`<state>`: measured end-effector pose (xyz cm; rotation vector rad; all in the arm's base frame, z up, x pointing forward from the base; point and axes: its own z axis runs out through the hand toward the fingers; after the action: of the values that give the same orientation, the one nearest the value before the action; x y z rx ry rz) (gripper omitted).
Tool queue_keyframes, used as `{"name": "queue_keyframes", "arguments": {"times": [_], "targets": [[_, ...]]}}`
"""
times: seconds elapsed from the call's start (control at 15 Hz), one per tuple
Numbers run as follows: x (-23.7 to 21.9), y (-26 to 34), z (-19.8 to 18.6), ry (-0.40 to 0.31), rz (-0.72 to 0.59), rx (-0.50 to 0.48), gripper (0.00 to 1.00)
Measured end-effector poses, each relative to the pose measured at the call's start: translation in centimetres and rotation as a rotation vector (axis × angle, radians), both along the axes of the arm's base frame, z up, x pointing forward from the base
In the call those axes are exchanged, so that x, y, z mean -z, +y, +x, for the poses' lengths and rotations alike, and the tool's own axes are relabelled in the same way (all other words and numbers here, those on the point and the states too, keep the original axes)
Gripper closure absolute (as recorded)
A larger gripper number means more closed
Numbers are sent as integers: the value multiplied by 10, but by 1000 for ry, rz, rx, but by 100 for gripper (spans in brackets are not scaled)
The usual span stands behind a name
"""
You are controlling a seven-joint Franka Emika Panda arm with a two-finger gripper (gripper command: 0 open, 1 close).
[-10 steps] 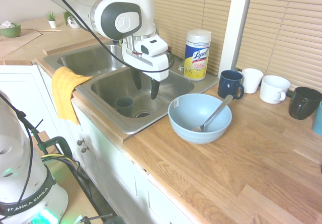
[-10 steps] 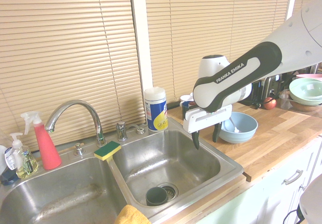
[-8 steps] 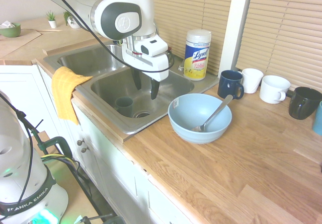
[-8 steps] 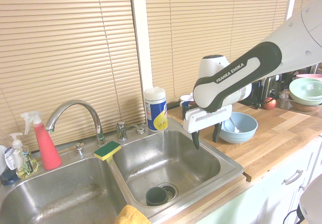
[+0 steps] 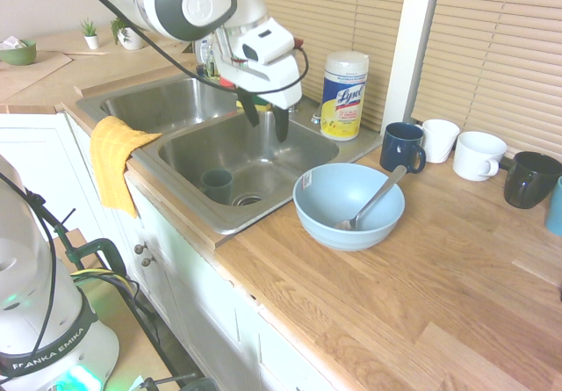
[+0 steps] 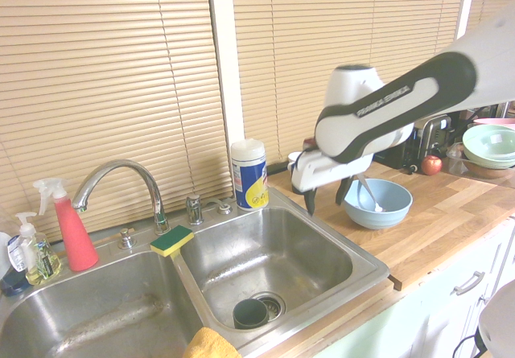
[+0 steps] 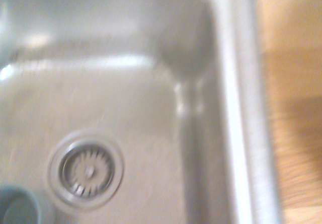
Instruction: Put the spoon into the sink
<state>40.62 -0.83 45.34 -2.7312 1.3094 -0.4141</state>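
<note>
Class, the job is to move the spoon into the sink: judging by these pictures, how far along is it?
Nothing is done yet: the spoon lies in the light blue bowl on the counter. In hand: the gripper hangs open and empty above the sink basin nearer the bowl. Left: reach the bowl, grasp the spoon, carry it over and release it in the sink.

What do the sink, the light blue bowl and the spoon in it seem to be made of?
The sink looks like brushed stainless steel: grey, with soft streaky reflections. The light blue bowl has a smooth, even, faintly glossy surface, so probably glazed ceramic, though plastic can't be ruled out. The spoon looks like plain polished metal: silvery grey, with a thin handle leaning on the bowl's rim.
</note>
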Motion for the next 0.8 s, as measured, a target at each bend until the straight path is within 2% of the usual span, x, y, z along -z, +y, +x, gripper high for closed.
{"name": "queue_keyframes", "arguments": {"times": [0.4, 0.8], "targets": [[4, -69, 15, -46, -110, 185, 0], [60, -114, 70, -5, -194, 301, 0]]}}
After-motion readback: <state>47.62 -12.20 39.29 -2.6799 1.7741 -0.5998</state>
